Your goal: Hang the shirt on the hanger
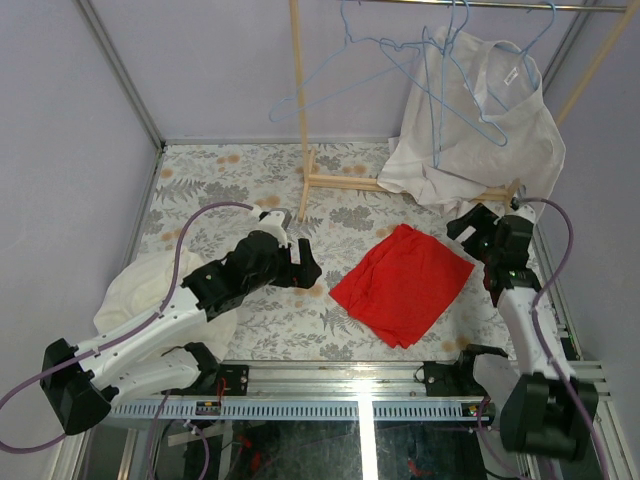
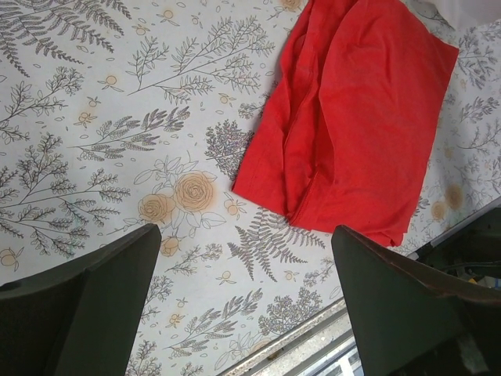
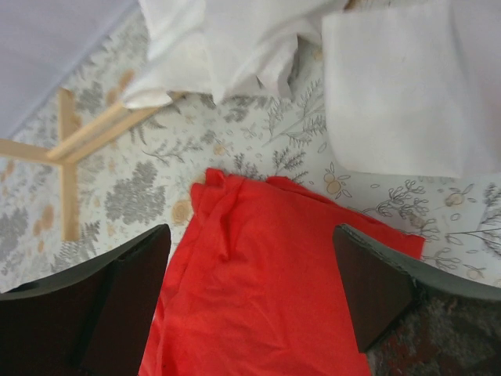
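Observation:
The white shirt [image 1: 480,125] hangs from a light blue wire hanger on the wooden rack at the back right, and its lower folds rest on the table and the rack's foot. It also shows at the top of the right wrist view [image 3: 227,47]. An empty blue wire hanger [image 1: 388,45] hangs to its left. My left gripper [image 1: 305,270] is open and empty over the floral table [image 2: 243,313], left of the red cloth. My right gripper [image 1: 470,230] is open and empty above the red cloth's far right corner [image 3: 250,305], just in front of the shirt.
A red cloth [image 1: 405,283] lies flat mid-table; it shows in both wrist views [image 2: 352,117] [image 3: 258,274]. A creamier off-white garment [image 1: 135,285] lies bunched at the left under my left arm. The rack's wooden post [image 1: 300,100] and foot bar [image 1: 345,182] stand at the back.

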`<state>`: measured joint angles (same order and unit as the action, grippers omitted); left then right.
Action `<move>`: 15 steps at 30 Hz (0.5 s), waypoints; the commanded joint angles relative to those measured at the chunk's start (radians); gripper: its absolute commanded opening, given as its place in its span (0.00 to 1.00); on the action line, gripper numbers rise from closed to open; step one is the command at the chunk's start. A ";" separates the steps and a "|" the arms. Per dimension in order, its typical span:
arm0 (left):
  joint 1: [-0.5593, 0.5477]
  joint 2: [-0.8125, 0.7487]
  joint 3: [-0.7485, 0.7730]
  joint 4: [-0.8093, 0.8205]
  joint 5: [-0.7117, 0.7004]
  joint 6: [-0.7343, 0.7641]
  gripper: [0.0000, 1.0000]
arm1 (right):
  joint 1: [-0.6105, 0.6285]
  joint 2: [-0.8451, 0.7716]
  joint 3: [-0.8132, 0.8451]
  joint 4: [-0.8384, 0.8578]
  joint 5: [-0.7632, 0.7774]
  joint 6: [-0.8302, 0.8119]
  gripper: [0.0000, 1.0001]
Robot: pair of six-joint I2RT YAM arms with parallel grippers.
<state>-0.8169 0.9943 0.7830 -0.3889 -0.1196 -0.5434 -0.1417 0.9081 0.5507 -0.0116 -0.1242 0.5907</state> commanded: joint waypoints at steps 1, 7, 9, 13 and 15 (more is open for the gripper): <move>0.006 -0.037 -0.019 0.061 0.001 -0.013 0.90 | 0.041 0.221 0.093 0.181 0.071 0.064 0.94; 0.005 -0.091 -0.026 0.026 -0.021 -0.026 0.90 | 0.054 0.506 0.181 0.333 0.161 0.202 0.94; 0.007 -0.108 -0.030 0.013 -0.032 -0.027 0.90 | 0.054 0.577 0.188 0.439 0.151 0.215 0.93; 0.007 -0.134 -0.034 -0.014 -0.050 -0.020 0.90 | 0.054 0.709 0.272 0.452 0.142 0.215 0.84; 0.006 -0.144 -0.036 -0.027 -0.061 -0.018 0.90 | 0.054 0.746 0.295 0.447 0.141 0.208 0.73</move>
<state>-0.8173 0.8768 0.7605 -0.4046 -0.1421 -0.5610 -0.0937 1.5978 0.7605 0.3367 -0.0116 0.7788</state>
